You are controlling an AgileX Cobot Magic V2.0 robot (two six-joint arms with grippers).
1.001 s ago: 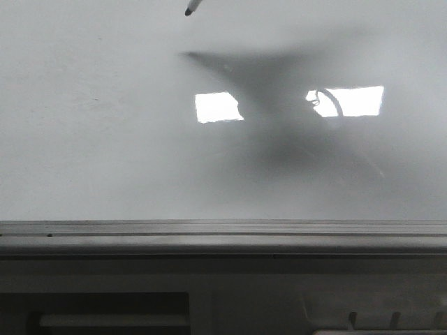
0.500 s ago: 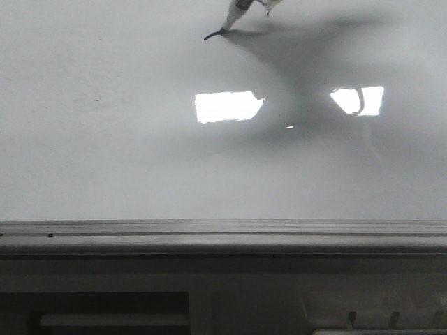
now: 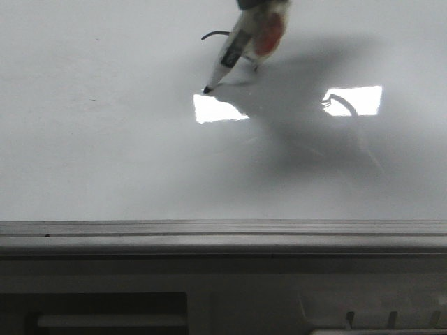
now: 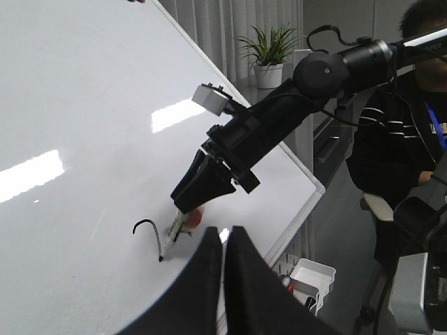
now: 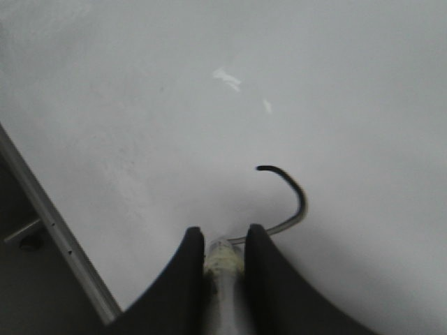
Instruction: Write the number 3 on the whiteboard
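The whiteboard [image 3: 105,139] fills most of the front view. On it the number 3 [image 3: 214,33] is only a small dark hook; it also shows in the left wrist view [image 4: 149,229] and the right wrist view [image 5: 296,197]. My right gripper [image 5: 222,236] is shut on a white marker [image 3: 232,54], whose tip [image 3: 207,89] touches the board below the hook. The right gripper [image 4: 187,204] and its arm show in the left wrist view. My left gripper [image 4: 224,234] is shut and empty, held off the board.
Two bright glare rectangles [image 3: 218,110] lie on the board. A grey metal rail [image 3: 223,234] edges it, with a slotted ledge [image 3: 391,317] below. A seated person [image 4: 405,139], a plant [image 4: 269,52] and a white tray [image 4: 311,276] are beside the board.
The marker came down onto the board, drew the hook's top stroke, then moved down the board; its tip is now lower, near the left glare patch.
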